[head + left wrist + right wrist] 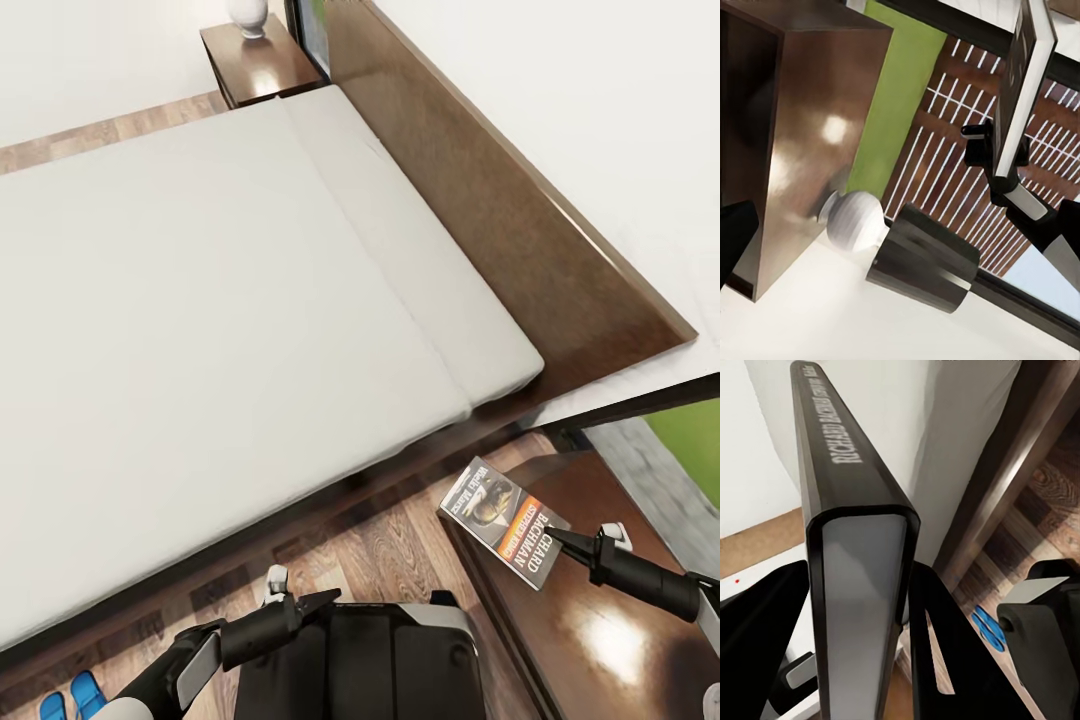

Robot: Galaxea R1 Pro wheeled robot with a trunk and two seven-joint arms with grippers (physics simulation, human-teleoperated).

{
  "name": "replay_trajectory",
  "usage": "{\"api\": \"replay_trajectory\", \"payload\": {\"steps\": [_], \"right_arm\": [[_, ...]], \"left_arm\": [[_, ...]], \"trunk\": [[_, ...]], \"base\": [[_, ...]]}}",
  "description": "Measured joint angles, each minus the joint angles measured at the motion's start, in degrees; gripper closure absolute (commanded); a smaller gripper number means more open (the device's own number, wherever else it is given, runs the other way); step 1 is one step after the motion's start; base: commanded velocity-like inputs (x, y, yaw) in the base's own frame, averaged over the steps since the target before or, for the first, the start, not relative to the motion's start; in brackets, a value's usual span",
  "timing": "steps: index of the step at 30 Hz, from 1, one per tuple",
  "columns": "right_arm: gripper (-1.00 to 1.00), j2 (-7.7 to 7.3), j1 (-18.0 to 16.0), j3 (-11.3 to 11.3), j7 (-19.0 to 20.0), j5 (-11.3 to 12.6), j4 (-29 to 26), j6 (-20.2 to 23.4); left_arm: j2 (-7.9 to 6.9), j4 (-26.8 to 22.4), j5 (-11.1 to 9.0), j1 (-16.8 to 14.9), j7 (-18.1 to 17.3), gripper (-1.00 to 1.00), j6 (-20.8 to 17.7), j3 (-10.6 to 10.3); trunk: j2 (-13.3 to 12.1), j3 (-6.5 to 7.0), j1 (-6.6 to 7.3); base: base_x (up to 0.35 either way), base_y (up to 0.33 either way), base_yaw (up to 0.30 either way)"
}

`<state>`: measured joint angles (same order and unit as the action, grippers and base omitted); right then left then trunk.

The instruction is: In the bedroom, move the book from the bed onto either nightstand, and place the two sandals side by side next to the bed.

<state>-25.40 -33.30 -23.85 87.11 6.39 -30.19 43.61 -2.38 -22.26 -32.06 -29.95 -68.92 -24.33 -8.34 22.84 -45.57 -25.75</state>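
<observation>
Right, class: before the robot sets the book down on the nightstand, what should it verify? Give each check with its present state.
1. Right gripper gripping book: ok, jaws shut on its edge.
2. Book over near nightstand: ok, hanging over its front corner.
3. Book touching the top: cannot tell.
4. Landing spot free: ok, glossy top bare beside the book.
5. Left gripper out of the way: ok, held up in front of the robot, holding nothing.
6. Sandals placed: cannot tell, they lie at the picture's edge.

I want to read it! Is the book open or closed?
Closed. The book is shut, pinched by the right gripper above the nightstand; the right wrist view shows its covers together.
</observation>
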Motion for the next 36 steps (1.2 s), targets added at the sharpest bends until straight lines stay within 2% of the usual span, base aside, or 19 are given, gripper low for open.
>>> {"api": "replay_trajectory", "payload": {"steps": [8, 36], "right_arm": [[1.00, 0.00, 0.0, 0.0, 0.0, 0.0, 0.0, 0.0], [1.00, 0.09, 0.0, 0.0, 0.0, 0.0, 0.0, 0.0]], "left_arm": [[-0.02, 0.0, 0.0, 0.0, 0.0, -1.00, 0.0, 0.0], [-0.02, 0.0, 0.0, 0.0, 0.0, -1.00, 0.1, 0.0]], "trunk": [[0.0, 0.29, 0.00], [0.0, 2.86, 0.00]], "base": [[0.000, 0.000, -0.001], [0.000, 0.000, 0.000]]}}
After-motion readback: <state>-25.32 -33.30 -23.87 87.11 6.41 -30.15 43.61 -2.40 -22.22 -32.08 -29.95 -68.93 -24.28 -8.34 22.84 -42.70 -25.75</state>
